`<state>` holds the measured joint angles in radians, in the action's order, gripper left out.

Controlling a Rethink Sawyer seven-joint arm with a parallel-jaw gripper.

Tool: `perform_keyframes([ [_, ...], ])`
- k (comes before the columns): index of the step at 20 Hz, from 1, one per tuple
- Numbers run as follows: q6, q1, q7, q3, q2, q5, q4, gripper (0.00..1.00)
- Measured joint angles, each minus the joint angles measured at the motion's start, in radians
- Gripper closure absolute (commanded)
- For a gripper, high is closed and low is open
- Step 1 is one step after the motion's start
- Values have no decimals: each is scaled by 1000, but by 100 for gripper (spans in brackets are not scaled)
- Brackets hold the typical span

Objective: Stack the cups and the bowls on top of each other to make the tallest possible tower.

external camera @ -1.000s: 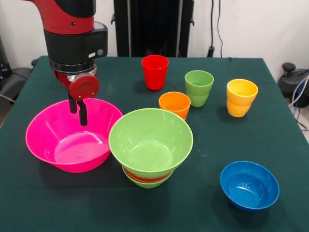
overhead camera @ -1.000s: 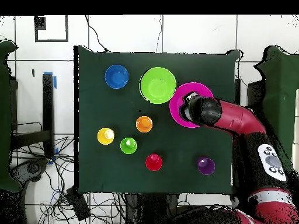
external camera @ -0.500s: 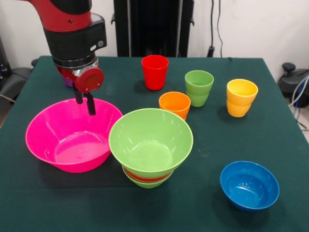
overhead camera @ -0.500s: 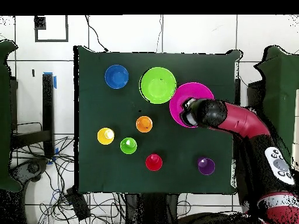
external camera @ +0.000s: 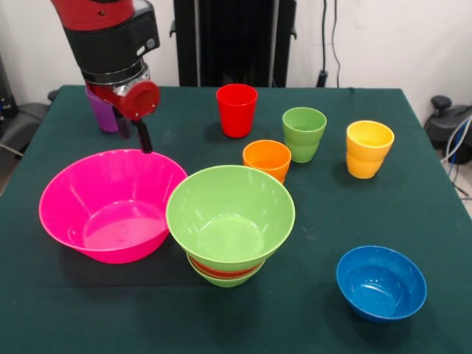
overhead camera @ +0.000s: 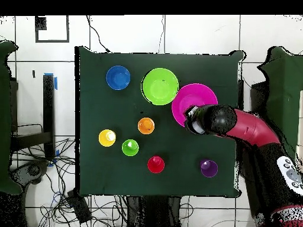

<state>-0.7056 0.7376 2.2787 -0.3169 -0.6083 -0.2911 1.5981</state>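
End effector [external camera: 136,133] has lifted out of the pink bowl [external camera: 110,205] and hangs above its far rim, fingers wide open, gripping nothing. Tower [external camera: 230,221], the large green bowl atop two smaller ones, sits mid-worktop toward the front edge. Pink bowl ungrasped beside it; purple cup [external camera: 102,112] possibly next.

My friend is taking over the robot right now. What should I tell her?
Claw: holds nothing, raised over the far rim of the pink bowl; it is open.
Tower so far: large green bowl nested on a red-orange bowl and a smaller green one, touching the pink bowl.
Still loose: pink bowl, blue bowl, and the purple cup, red cup, orange cup, green cup and yellow cup.
Left: stack all of these.
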Motion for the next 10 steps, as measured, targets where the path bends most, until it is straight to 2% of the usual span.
perform_keyframes([
  [10,0,26,-13,-9,-12,-86,78,0],
])
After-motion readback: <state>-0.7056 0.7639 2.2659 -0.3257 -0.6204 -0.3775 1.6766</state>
